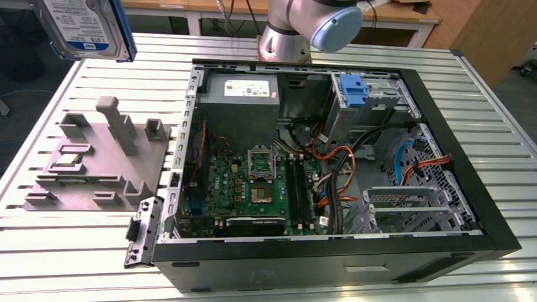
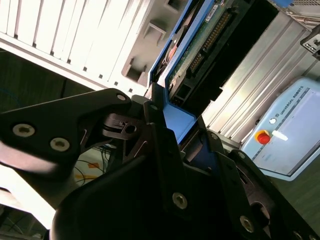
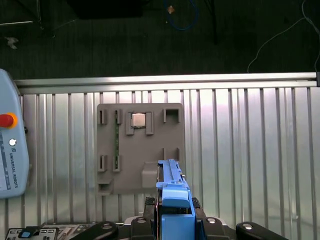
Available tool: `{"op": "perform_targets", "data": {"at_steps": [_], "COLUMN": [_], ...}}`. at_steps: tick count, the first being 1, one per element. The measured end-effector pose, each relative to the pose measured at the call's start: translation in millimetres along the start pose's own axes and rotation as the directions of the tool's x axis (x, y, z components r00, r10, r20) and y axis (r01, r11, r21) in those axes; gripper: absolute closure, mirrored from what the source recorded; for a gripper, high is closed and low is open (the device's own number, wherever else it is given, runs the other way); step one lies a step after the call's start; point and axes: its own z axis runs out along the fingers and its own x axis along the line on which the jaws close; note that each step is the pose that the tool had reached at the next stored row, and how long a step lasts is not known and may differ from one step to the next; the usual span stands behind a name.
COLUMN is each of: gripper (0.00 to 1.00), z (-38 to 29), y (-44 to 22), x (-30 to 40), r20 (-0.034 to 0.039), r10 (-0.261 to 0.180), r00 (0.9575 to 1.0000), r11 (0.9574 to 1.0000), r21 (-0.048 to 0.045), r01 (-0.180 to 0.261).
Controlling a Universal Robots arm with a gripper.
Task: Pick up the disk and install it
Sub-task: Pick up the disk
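**Disk (image 1: 88, 31) gripped and hanging on end, well clear of the case**

We see a flat rectangular slab of silver-grey metal. Its white-and-blue label (image 1: 75, 19) faces the exterior camera, and smooth blue plastic side rails (image 1: 124, 31) frame it. In the second wrist view its other face shows a green circuit board (image 2: 200, 42) edged by a dark connector strip. The gripper (image 2: 177, 120) is clamped on the disk. Its matte black jaws, dotted with bright screw heads, press on one blue-railed end from both sides.

The disk stands on end, and we read its long axis as running from the gripper down towards the table (image 1: 75, 251), with a slight tilt in the exterior view. In the first wrist view we look along it edge-on, its narrow blue edge pointing down at the grey fixture (image 3: 140, 150).

It hangs in the air at the exterior view's left, above the table's ribbed aluminium slats. It is over the far side of the fixture, a matte moulded plate of blocky posts and slots. It is well apart from the open black computer case (image 1: 495, 220).

Inside the case lie a green motherboard (image 1: 251, 182), a grey metal power supply box (image 1: 243, 94), an upright blue latch piece (image 1: 356, 94) and bundles of coloured cable. A pale teach pendant (image 3: 10, 160) with a red button rests on the slats beside the fixture.
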Motion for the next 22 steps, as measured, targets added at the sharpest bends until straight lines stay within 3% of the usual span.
{"op": "perform_targets", "data": {"at_steps": [12,22], "gripper": [0.64,0.64], "z": [-0.2,-0.2], "y": [-18.7,-19.9], "x": [0.5,0.5], "r20": [0.0001,0.0001], "r10": [0.0,0.0], "r00": [1.0,1.0], "r11": [1.0,1.0], "r21": [0.0001,0.0001], "r01": [0.0,0.0]}}
